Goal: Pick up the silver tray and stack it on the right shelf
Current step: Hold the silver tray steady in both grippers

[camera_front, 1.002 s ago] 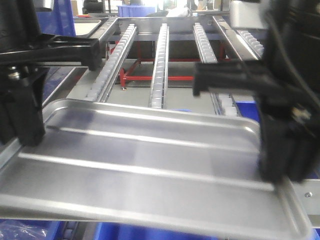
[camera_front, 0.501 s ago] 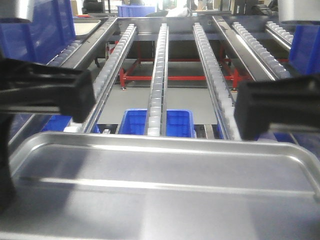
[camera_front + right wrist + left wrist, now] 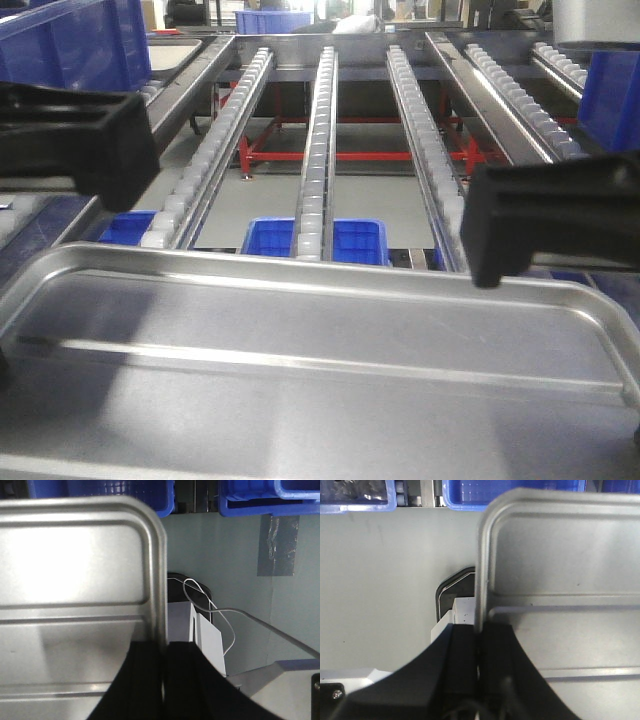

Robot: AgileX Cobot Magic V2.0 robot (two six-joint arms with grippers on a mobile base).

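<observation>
1. The silver tray (image 3: 320, 350) hangs level just short of the near end of the right shelf (image 3: 318, 150). It is carried between the robot's two arms, and its far rim runs square across the shelf's three roller tracks.
2. The left gripper (image 3: 480, 630) is clamped on the tray's left short rim. The left wrist view shows one finger inside the raised edge and one outside it.
3. The right gripper (image 3: 164, 647) pinches the opposite short rim in the same way, with the metal edge pressed between its two black fingers.
4. Done so far: the grab looks complete. Both wrist views show bare grey floor beside the tray, so it appears to be borne by the two arms alone. The blue bins (image 3: 355, 240) under the shelf's near end lie just beyond its far corners.
5. Left to do: no part of the tray is seen resting on the shelf's white rollers. By the look of it, the tray has yet to go forward onto the tracks, settle there and be let go.
6. The front view does not show whether the tray's underside rides above the shelf's rollers or level with them.
7. No other tray shows on the stretch of the shelf in view.
</observation>
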